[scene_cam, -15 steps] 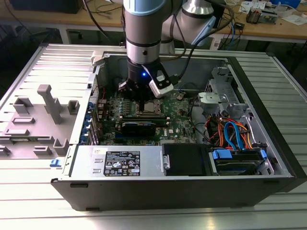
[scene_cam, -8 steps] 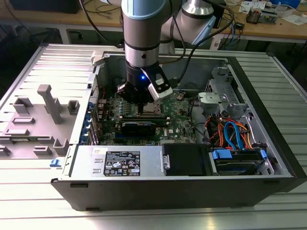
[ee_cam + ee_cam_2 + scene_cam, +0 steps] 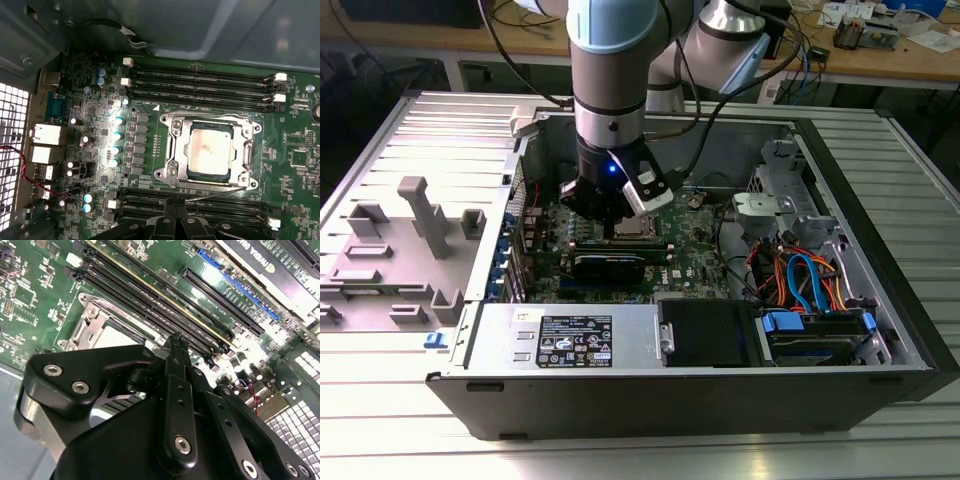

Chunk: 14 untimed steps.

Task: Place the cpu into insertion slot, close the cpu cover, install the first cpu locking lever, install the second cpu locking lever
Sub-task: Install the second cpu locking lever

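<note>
The cpu (image 3: 209, 152) lies flat in the insertion slot (image 3: 169, 172) on the green motherboard, its pale metal top showing. The cpu cover (image 3: 176, 145) is down around it as a silvery frame. A thin wire locking lever (image 3: 215, 195) runs along one side of the socket, between it and the memory slots. My gripper (image 3: 176, 207) is shut, and its tips sit at the free end of that lever, beside the socket. In the second wrist view the joined fingertips (image 3: 175, 342) point at the board next to the cover (image 3: 90, 320). In the exterior view the gripper (image 3: 610, 222) hangs low inside the open computer case.
Long black memory slots (image 3: 200, 82) flank the socket on two sides. Capacitors (image 3: 117, 135) and rear ports (image 3: 45, 135) stand close by. The power supply (image 3: 570, 335), drive bay with cables (image 3: 810, 280) and case walls (image 3: 740, 135) hem the arm in. A grey fixture (image 3: 415, 215) lies outside.
</note>
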Tool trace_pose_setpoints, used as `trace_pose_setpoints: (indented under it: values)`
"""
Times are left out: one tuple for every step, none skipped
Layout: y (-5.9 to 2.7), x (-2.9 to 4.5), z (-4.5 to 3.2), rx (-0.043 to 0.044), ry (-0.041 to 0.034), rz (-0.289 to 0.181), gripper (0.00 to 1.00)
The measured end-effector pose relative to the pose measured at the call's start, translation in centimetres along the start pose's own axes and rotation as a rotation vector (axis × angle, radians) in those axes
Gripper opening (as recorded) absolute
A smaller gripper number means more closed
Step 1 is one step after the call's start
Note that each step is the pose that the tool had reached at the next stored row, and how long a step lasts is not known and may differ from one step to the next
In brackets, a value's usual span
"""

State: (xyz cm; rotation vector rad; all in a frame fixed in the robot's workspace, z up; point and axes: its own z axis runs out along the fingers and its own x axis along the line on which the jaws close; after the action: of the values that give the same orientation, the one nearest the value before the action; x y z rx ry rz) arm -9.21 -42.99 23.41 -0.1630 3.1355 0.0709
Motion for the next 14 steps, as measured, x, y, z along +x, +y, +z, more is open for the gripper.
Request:
trace_pose_setpoints:
  values:
    - [0.0, 0.04, 0.19, -0.0006, -0.0001, -0.002, 0.11]
    - [-0.01, 0.11, 0.45, -0.0014, 0.0, -0.004, 0.11]
    - [-0.01, 0.16, 0.6, -0.0019, 0.0, -0.006, 0.11]
    - [-0.01, 0.21, 0.69, -0.003, -0.0001, -0.008, 0.11]
    - [0.01, 0.36, 0.76, -0.0076, 0.0005, -0.018, 0.11]
    - [0.01, 0.4, 0.85, -0.0116, 0.0009, -0.029, 0.11]
    - [0.03, 0.42, 0.97, -0.0149, 0.0012, -0.04, 0.11]
    - [0.06, 0.41, 1.09, -0.0164, 0.0014, -0.046, 0.11]
    - [0.06, 0.41, 1.14, -0.0167, 0.0014, -0.048, 0.11]
    - [0.06, 0.41, 1.18, -0.0167, 0.0014, -0.048, 0.11]
    - [0.06, 0.41, 1.21, -0.0167, 0.0016, -0.048, 0.11]
    - [0.06, 0.41, 1.23, -0.0167, 0.0016, -0.048, 0.11]
    - [0.06, 0.41, 1.26, -0.0168, 0.0017, -0.048, 0.11]
    - [0.06, 0.41, 1.29, -0.0168, 0.0018, -0.048, 0.11]
